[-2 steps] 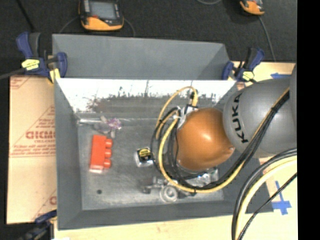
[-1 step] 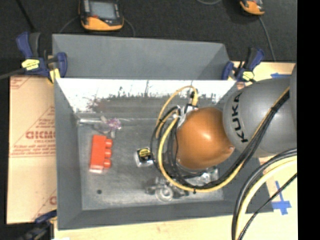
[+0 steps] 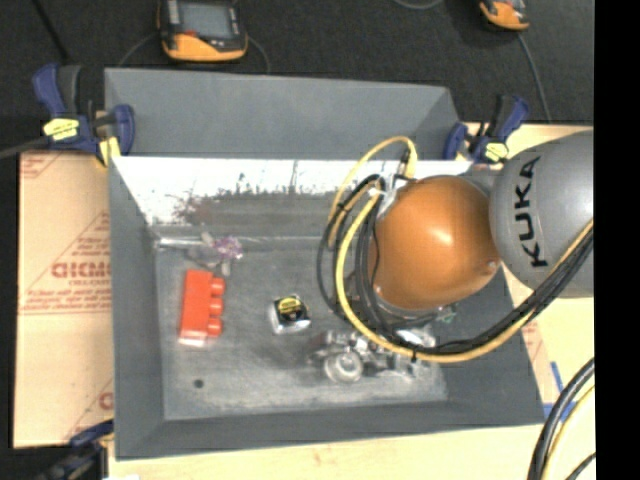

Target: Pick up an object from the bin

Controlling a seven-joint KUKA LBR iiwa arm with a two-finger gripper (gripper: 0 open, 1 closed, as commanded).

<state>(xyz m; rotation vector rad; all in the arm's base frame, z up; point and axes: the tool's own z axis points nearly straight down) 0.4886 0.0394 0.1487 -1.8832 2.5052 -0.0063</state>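
Note:
My gripper (image 3: 352, 359) is low over the bin floor near the front wall, right of centre, and most of it is hidden under the arm's orange cover. Just up and left of it lies a small silver thing with a yellow and black face (image 3: 288, 313), apart from the gripper. Further left an orange-red block with round studs (image 3: 201, 308) lies flat on the floor.
A clear, purplish small thing (image 3: 217, 247) lies near the back wall on the left. The arm with its cables covers the bin's right half. A tiny dark speck (image 3: 198, 383) sits at the front left.

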